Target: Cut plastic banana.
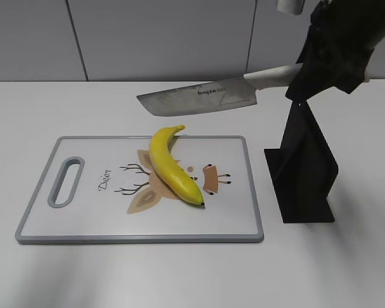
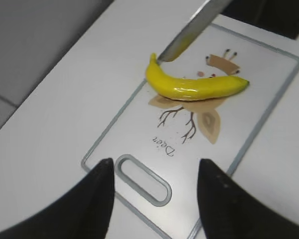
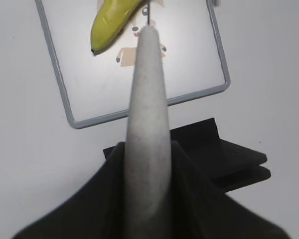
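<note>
The plastic banana (image 1: 172, 165) is glossy yellow and lies slantwise on the white cutting board (image 1: 83, 221), stem at the far edge, dark tip toward the front. It also shows in the left wrist view (image 2: 194, 85) and the right wrist view (image 3: 112, 19). My right gripper (image 1: 308, 76) is shut on the grey handle of a cleaver knife (image 1: 202, 96); the blade hangs in the air behind and above the banana's stem. The handle (image 3: 147, 119) runs up the middle of the right wrist view. My left gripper (image 2: 154, 194) is open and empty, hovering over the board's handle slot (image 2: 142, 179).
A black knife stand (image 1: 305, 170) sits on the white table just right of the board; it also shows in the right wrist view (image 3: 224, 149). The board bears a deer drawing (image 1: 147, 186). A grey panelled wall runs behind the table.
</note>
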Controlling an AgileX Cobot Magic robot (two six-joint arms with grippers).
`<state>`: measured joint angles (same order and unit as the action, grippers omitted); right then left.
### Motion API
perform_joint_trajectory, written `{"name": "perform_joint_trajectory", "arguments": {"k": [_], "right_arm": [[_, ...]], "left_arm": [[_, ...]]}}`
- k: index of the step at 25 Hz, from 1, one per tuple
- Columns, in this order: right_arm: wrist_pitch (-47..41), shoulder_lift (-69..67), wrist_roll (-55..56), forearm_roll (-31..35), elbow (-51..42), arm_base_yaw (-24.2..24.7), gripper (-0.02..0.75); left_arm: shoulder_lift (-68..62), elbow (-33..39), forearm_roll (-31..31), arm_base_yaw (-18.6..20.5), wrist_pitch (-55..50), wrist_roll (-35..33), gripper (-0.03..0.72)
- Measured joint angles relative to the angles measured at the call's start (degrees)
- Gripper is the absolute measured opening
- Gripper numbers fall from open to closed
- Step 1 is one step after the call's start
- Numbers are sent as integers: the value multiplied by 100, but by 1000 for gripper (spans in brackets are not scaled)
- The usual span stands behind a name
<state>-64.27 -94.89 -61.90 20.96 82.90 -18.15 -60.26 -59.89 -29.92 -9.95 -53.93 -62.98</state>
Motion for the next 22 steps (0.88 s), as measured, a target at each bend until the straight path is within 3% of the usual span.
{"name": "perform_joint_trajectory", "arguments": {"k": [3, 7, 16, 22], "right_arm": [[-65, -129, -223, 6, 143, 0, 182], [-76, -353, -357, 44, 313, 0, 182], [-11, -622, -790, 620, 350, 0, 182], [56, -726, -935, 800, 350, 0, 182]], "left_arm": [[-619, -466, -245, -147, -377, -1040, 518], [-1405, -897, -297, -527, -394, -1866, 508], [-2856, -1732, -227, -1149, -188, -2102, 506], [-3331, -1779, -31, -1218, -8, -2294, 505]]}}
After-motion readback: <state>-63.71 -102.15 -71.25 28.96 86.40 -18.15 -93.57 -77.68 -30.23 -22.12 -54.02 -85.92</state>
